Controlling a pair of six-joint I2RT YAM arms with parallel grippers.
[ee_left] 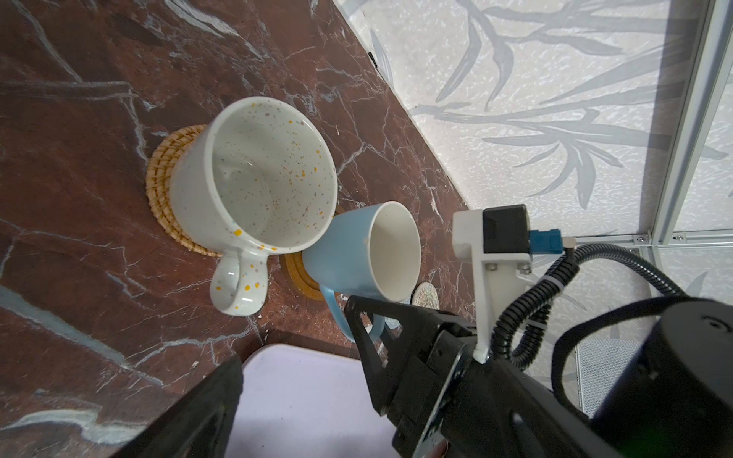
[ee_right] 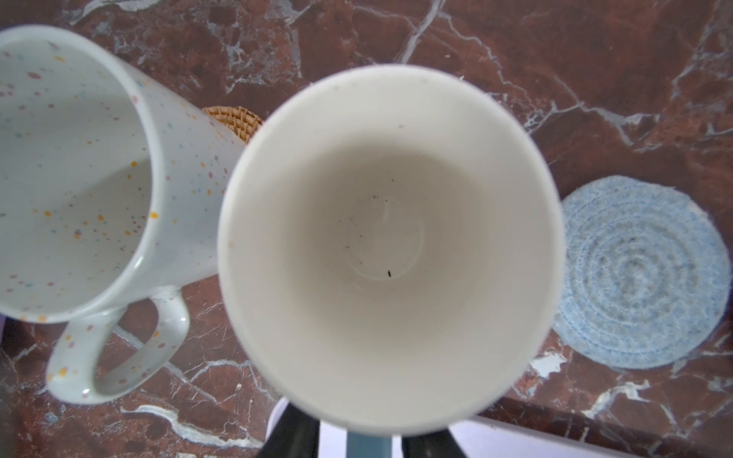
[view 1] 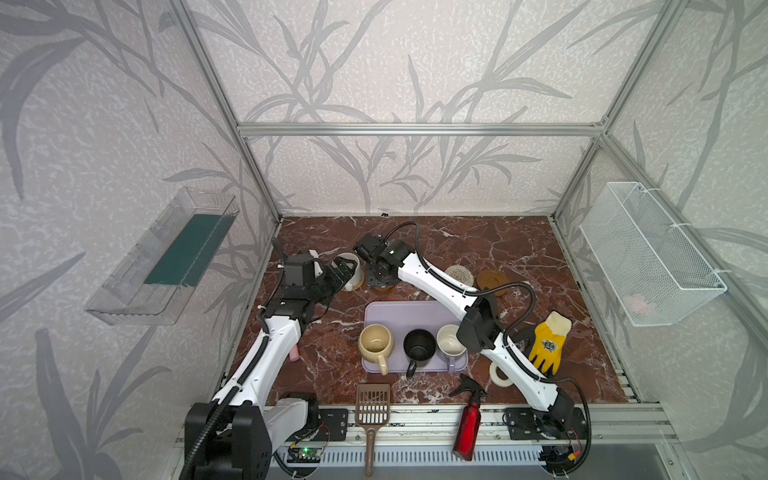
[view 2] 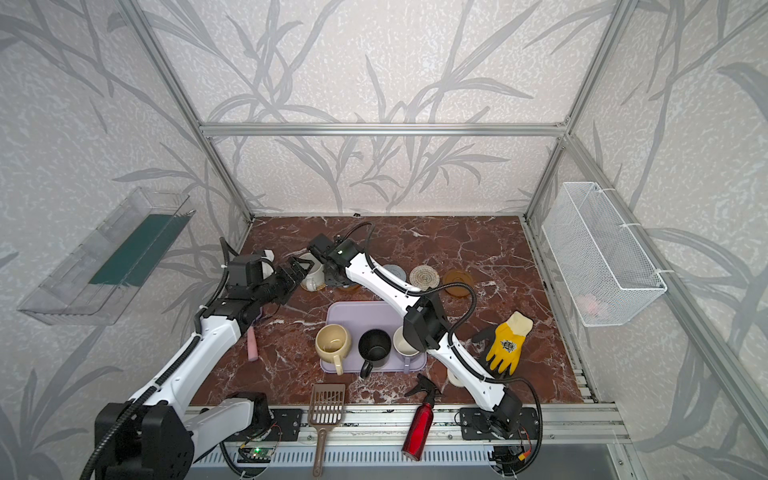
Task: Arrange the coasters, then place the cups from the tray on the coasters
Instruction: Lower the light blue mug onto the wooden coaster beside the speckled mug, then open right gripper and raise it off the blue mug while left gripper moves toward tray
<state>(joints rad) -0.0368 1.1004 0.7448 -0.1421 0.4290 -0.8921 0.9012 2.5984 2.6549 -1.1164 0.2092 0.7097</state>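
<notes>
The white speckled cup (ee_left: 258, 178) stands on the orange-tan woven coaster (ee_left: 158, 186). Beside it the light blue cup (ee_left: 349, 253) stands on an amber coaster (ee_left: 295, 273). My right gripper (ee_right: 361, 436) is above that cup, open, its fingers either side of the blue handle with gaps showing. My left gripper (view 1: 340, 274) hangs open and empty beside the speckled cup. Bare coasters: grey-blue (ee_right: 642, 273), cream spiral (view 1: 459, 275), amber (view 1: 492, 282). The lavender tray (view 1: 399, 311) holds the cream-yellow cup (view 1: 376, 340), black cup (view 1: 419, 345) and lavender cup (view 1: 451, 340).
A yellow glove (view 1: 546, 345) and a white tape roll (view 1: 498, 374) lie right of the tray, partly under my right arm. A red spray bottle (view 1: 467, 428) and brown scoop (view 1: 372, 407) lie at the front edge. A wire basket (view 1: 648, 253) hangs on the right wall.
</notes>
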